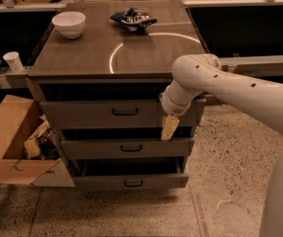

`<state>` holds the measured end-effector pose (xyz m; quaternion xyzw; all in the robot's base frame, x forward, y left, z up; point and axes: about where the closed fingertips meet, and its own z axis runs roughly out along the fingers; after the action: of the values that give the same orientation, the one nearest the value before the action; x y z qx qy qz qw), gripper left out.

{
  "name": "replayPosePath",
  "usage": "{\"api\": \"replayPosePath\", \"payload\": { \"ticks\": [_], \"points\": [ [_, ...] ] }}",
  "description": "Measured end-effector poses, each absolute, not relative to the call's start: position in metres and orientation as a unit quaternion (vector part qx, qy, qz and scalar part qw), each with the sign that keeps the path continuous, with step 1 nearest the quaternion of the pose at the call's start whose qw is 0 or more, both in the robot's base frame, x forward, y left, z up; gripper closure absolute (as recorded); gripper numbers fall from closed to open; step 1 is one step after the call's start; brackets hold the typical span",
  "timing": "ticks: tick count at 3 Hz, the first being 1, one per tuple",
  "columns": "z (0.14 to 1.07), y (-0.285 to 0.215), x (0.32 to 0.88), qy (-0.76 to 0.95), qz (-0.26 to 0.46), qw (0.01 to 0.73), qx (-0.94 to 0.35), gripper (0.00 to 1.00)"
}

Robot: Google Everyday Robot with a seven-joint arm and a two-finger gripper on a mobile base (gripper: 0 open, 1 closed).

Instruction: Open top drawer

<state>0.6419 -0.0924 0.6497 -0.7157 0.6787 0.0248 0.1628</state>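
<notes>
So the yellowish gripper (169,127) on the white arm (229,88) hangs pointing down over the right end of the tall grey top drawer (82,115), right of its black bar handle (125,111), just under the grey table top (146,53), can't tell if it's spread or pressed together.

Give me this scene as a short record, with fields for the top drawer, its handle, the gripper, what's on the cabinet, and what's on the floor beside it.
Top drawer: grey, widest front of three, dark gap above it
Handle: black bar at the front's centre, nothing touching it
Gripper: by the drawer front's right end, right of the handle, pointing down
Cabinet top: white bowl back left; crumpled blue-and-white item back centre
Floor, left of cabinet: open cardboard box
</notes>
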Motion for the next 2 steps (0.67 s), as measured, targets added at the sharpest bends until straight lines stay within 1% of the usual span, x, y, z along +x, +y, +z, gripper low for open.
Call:
{"api": "replayPosePath", "payload": {
  "ticks": [2],
  "points": [
    [0.6534, -0.0972, 0.6345, 0.680, 0.039, 0.165, -0.713, 0.65]
  ]
}}
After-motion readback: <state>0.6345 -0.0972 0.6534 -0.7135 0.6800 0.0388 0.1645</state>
